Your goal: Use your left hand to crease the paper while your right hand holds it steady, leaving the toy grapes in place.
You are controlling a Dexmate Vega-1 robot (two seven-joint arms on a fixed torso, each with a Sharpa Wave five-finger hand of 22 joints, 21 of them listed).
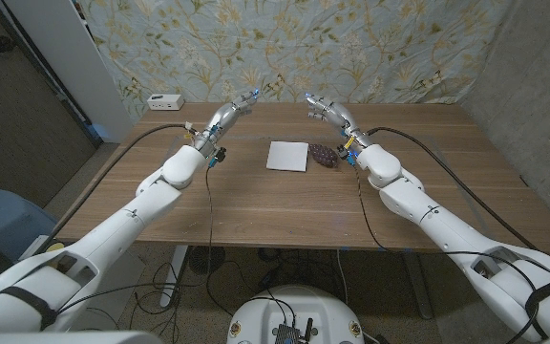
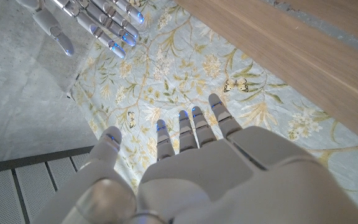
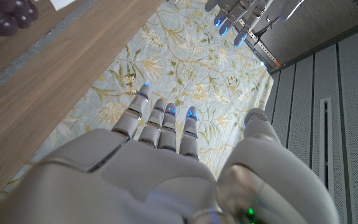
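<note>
Hands raised above wooden worktop (image 1: 256, 205), fingers spread, holding nothing: left hand (image 1: 240, 104), right hand (image 1: 325, 108). Btwn them, white square paper (image 1: 287, 156) w/ purple toy grapes (image 1: 325, 154) just beside.

Matt white paper (image 1: 287, 156), wood-grain table (image 1: 256, 205) — glossy metal hands (image 2: 229, 180)

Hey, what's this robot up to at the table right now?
Nothing is being handled yet. Both the left hand and the right hand are raised over the far side of the table, fingers apart and holding nothing. The white paper lies untouched in the middle, with the toy grapes right beside it.
</note>
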